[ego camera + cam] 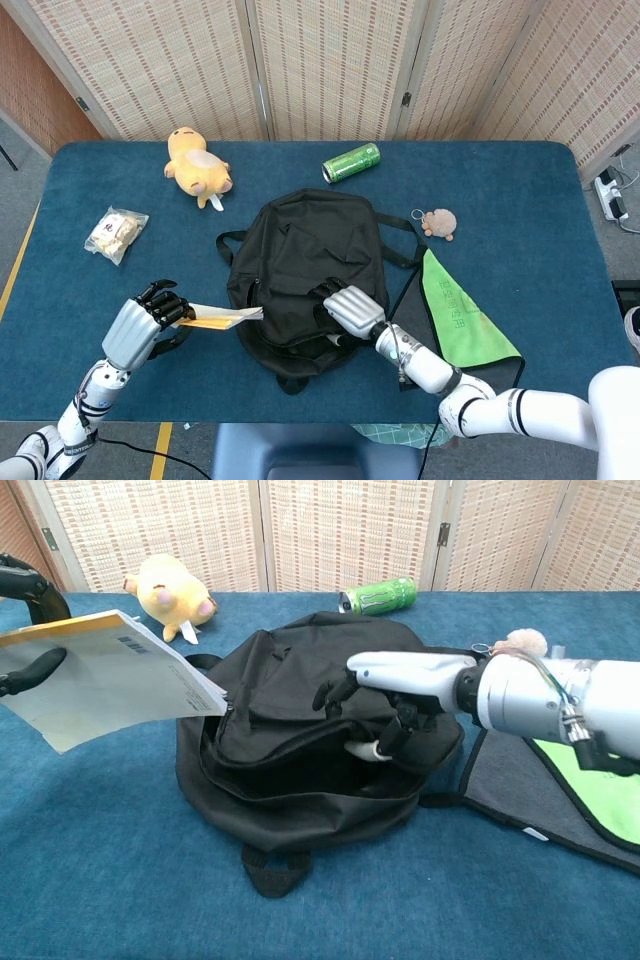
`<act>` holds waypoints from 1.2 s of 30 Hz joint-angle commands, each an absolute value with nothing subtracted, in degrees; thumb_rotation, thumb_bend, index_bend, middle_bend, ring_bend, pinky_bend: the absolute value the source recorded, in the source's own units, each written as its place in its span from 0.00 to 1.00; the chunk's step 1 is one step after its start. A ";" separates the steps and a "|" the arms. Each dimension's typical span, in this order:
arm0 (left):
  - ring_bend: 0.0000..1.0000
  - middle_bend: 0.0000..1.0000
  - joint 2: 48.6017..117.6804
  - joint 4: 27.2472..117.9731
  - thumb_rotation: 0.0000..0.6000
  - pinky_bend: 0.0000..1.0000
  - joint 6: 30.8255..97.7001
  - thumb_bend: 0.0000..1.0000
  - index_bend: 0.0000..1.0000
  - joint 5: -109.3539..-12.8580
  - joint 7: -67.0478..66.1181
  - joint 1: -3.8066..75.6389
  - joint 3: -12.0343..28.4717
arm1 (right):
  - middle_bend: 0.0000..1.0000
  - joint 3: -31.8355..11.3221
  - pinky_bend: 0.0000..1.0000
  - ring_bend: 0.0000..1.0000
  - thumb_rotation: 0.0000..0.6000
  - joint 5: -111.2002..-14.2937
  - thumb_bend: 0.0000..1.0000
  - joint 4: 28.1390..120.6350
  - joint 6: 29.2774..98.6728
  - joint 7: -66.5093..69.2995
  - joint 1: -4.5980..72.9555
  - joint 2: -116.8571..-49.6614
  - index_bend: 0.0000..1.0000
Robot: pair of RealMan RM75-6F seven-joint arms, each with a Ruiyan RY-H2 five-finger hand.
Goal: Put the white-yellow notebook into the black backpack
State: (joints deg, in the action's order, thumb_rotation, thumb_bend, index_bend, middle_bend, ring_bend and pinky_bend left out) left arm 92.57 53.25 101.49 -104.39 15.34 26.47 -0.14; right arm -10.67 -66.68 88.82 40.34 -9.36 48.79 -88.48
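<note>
- Head view: camera high above the near table edge, looking steeply down and forward. Whole blue table (520, 200) in frame, folding screens (330, 60) along the far side, floor strips at both ends.
- Chest view: camera well above the table, facing forward, tilted down. Much closer; black backpack (300, 730) fills the centre.
- Shared by the 2 views: backpack, white-yellow notebook (110, 675), right hand (400, 685), yellow plush toy (168, 592), green can (380, 595), green cloth (590, 795), screens.
- Snack bag (115, 234): head view only.
</note>
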 commanded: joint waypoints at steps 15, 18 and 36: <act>0.58 0.66 96.23 49.09 1.00 0.48 106.28 0.48 0.67 -114.66 13.61 33.64 -1.72 | 0.27 -20.23 0.13 0.21 1.00 -49.23 0.63 88.90 51.30 -10.76 50.94 -94.32 0.65; 0.59 0.67 96.64 49.86 1.00 0.52 106.16 0.48 0.68 -116.43 11.46 35.95 -1.36 | 0.27 -21.70 0.13 0.21 1.00 -47.63 0.64 89.16 53.17 -10.80 51.31 -95.14 0.65; 0.62 0.70 98.15 55.41 1.00 0.57 102.76 0.48 0.69 -120.61 2.53 43.44 -0.65 | 0.27 -27.69 0.14 0.23 1.00 -42.11 0.66 88.26 52.70 -5.22 52.85 -95.29 0.61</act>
State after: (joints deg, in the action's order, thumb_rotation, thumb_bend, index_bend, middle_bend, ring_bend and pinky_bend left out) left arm 98.25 55.12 102.89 -120.50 2.83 43.34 -0.49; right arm -27.28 -42.62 88.39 53.39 -5.84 52.73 -95.57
